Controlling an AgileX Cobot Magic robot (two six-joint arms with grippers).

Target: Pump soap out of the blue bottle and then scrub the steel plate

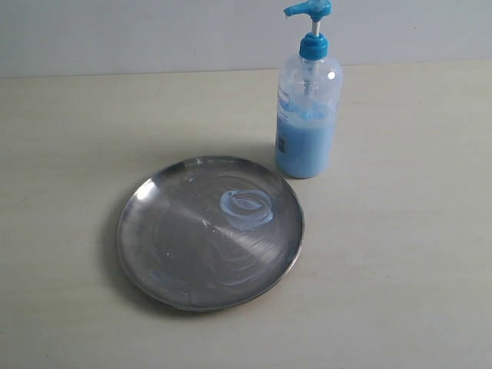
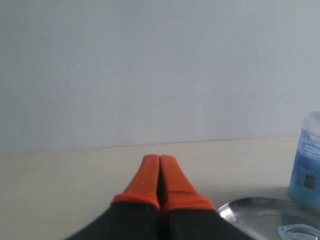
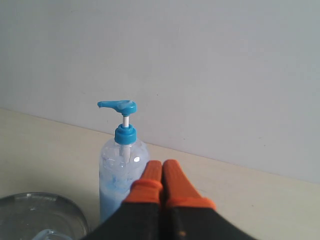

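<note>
So, plate (image 1: 165,257): flat on table (image 1: 400,277).
soap (image 1: 246,210): blob on plate, bottle side.
bottle (image 1: 306,127): upright, just beside plate rim.
left gripper (image 2: 159,161): tips together, empty, well above table.
right gripper (image 3: 162,165): tips together, empty.

Even, diffuse, fairly bright light with a cool, slightly washed-out cast. The steel plate (image 1: 165,246) throws a soft, narrow shadow on the table (image 1: 400,269) along its left and near rim, so the light falls from the plate's far right, the side of the blue bottle (image 1: 306,146). The plate's face carries a broad pale sheen with streaks but no hard glare; the soap (image 1: 246,209) on it looks glossy. A small bright glint sits on the bottle's shoulder in the right wrist view. Both wrist views are soft and grainy, and the plate's rim is blurred in them.
</note>
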